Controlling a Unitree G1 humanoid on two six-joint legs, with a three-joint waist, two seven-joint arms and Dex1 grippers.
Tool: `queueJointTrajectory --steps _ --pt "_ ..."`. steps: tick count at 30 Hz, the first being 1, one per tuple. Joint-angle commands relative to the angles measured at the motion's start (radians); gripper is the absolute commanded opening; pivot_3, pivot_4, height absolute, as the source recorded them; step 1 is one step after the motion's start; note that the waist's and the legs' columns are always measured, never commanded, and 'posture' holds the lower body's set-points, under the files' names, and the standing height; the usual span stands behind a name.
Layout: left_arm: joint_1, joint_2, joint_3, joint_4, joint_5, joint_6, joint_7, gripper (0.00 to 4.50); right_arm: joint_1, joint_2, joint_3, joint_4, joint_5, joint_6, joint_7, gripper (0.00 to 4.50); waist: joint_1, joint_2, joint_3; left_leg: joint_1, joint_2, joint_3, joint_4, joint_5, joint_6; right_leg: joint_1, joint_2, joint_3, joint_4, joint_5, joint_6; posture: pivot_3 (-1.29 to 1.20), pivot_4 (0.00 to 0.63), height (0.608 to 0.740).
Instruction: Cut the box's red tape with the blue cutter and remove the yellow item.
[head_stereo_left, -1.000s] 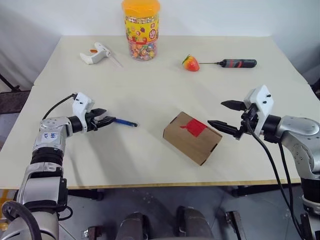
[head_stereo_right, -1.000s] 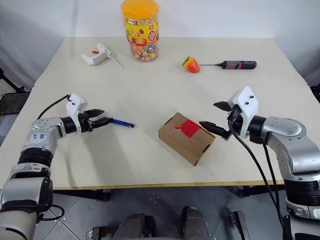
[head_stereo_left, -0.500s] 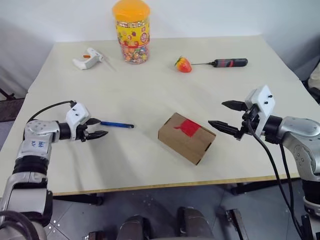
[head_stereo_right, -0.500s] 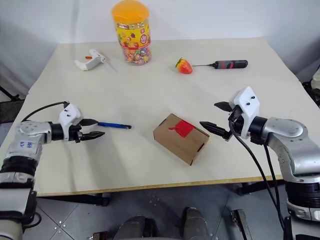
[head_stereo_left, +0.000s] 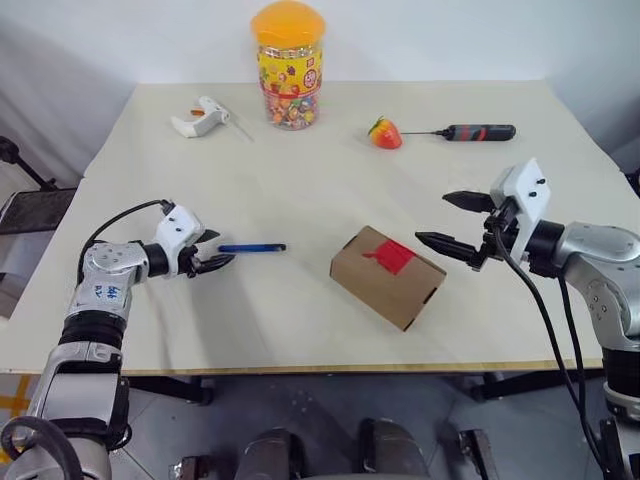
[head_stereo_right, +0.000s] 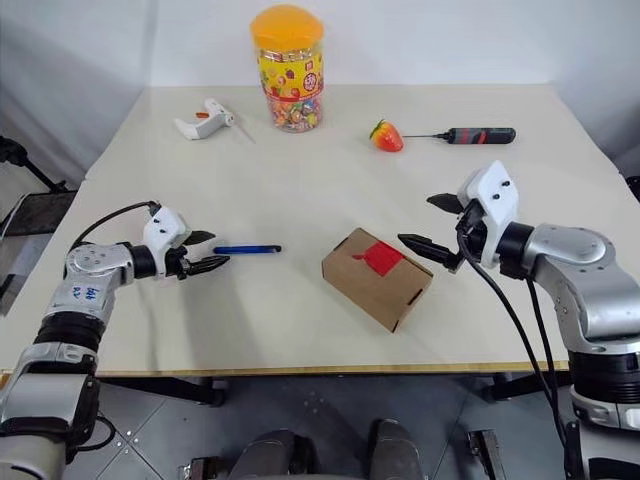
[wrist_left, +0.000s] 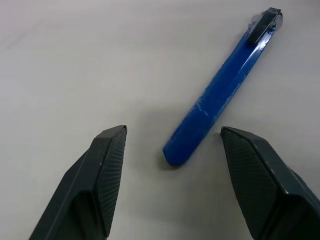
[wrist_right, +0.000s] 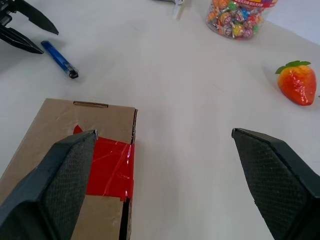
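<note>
On the tabletop (head_stereo_left: 300, 200), at about nine o'clock from the box (head_stereo_left: 388, 275), the blue cutter (head_stereo_left: 252, 247) lies flat and free, no longer pinched. A second ago my left end effector (head_stereo_left: 207, 262) had its fingers closed around the cutter's near end; now they stand apart, with that butt end just ahead of the gap between them, touching neither finger in the left wrist view (wrist_left: 220, 97). I read this as a released or slipped first grasp, so the pick-up has yet to be made again before any cutting can begin.

The cutter's long axis runs roughly nine to three o'clock across the head view, its dark tip toward three o'clock, aimed at the box, its blunt end toward my left end effector.

My right end effector (head_stereo_left: 458, 223) hangs wide apart and empty just beside the box's three o'clock end, unchanged. The red tape (head_stereo_left: 392, 256) is intact across the closed flap, and the yellow item is presumably still inside.
</note>
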Motion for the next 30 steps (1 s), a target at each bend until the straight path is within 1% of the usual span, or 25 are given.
queueJointTrajectory --steps 1,4,6,9,12,14,16,21,25,27,30 --pt "-0.016 -0.002 -0.078 0.122 0.101 -0.033 -0.011 3.16 0.015 -0.009 -0.031 -0.025 0.005 -0.017 -0.004 4.50 0.002 0.000 0.000 0.000 0.000 0.000 0.000 0.000 0.000 0.000 0.000 0.000 0.000 0.000 0.000 0.00 0.150 0.740" --pt "-0.054 -0.013 -0.091 0.188 0.119 -0.039 0.016 3.16 0.022 -0.009 -0.034 -0.029 0.007 -0.016 -0.008 4.50 0.004 0.000 0.000 0.000 -0.001 0.000 0.000 0.001 0.001 0.001 -0.001 0.000 0.000 0.000 0.000 0.00 0.150 0.740" --pt "-0.063 -0.018 -0.102 0.211 0.125 -0.059 0.004 2.79 0.024 -0.009 -0.034 -0.031 0.008 -0.015 -0.011 4.50 0.004 0.000 0.000 0.001 -0.001 0.000 0.000 0.001 0.002 0.001 -0.001 0.000 0.000 0.000 0.001 0.00 0.150 0.740" --pt "-0.060 -0.021 -0.118 0.224 0.132 -0.089 -0.026 2.06 0.024 -0.008 -0.034 -0.031 0.009 -0.015 -0.013 4.50 0.004 0.000 -0.001 0.001 -0.001 -0.001 0.000 0.001 0.002 0.002 -0.002 0.000 0.000 0.000 0.001 0.00 0.150 0.740" --pt "-0.062 -0.031 -0.130 0.243 0.127 -0.055 -0.082 1.13 0.020 -0.007 -0.030 -0.024 0.006 -0.018 -0.014 4.50 0.004 0.000 -0.001 0.001 -0.002 -0.001 0.000 0.001 0.002 0.002 -0.002 -0.001 0.000 0.000 0.001 0.00 0.150 0.740" --pt "-0.070 -0.035 -0.135 0.261 0.125 0.019 -0.123 0.54 0.016 -0.006 -0.028 -0.022 0.006 -0.018 -0.015 4.50 0.003 0.000 -0.001 0.001 -0.002 -0.001 0.000 0.001 0.002 0.002 -0.002 -0.001 0.000 0.001 0.001 0.00 0.150 0.740" --pt "-0.083 -0.046 -0.108 0.264 0.081 0.135 -0.183 0.04 0.016 -0.007 -0.027 -0.022 0.006 -0.019 -0.014 4.50 0.002 0.001 -0.002 0.001 -0.002 -0.001 0.000 0.001 0.002 0.002 -0.002 -0.001 0.000 0.001 0.001 0.00 0.150 0.740" --pt "-0.123 -0.043 -0.071 0.216 0.015 0.466 -0.322 0.04 0.017 -0.007 -0.028 -0.023 0.007 -0.017 -0.014 4.50 -0.010 0.001 -0.002 0.001 -0.003 -0.001 -0.001 0.000 0.004 0.002 -0.002 -0.001 -0.001 0.001 0.001 0.00 0.150 0.740" --pt "-0.136 -0.014 -0.041 0.170 -0.052 0.732 -0.429 0.04 0.019 -0.007 -0.029 -0.024 0.008 -0.017 -0.014 4.50 -0.019 0.001 -0.001 0.000 -0.005 -0.001 -0.001 -0.002 0.007 0.002 -0.003 0.000 -0.001 0.001 0.002 0.00 0.150 0.740" --pt "-0.119 0.009 -0.049 0.121 -0.065 0.847 -0.466 0.04 0.020 -0.007 -0.030 -0.025 0.009 -0.016 -0.014 4.50 -0.022 -0.001 -0.001 0.000 -0.005 -0.001 -0.001 -0.002 0.007 0.002 -0.003 0.000 -0.002 0.001 0.003 0.00 0.150 0.740" --pt "-0.055 0.036 -0.046 0.027 -0.086 0.951 -0.466 0.04 0.026 -0.008 -0.034 -0.031 0.012 -0.013 -0.015 4.50 -0.034 -0.001 0.000 0.000 -0.005 -0.001 -0.002 -0.002 0.006 0.001 -0.003 0.000 -0.002 0.001 0.003 0.00 0.150 0.740"
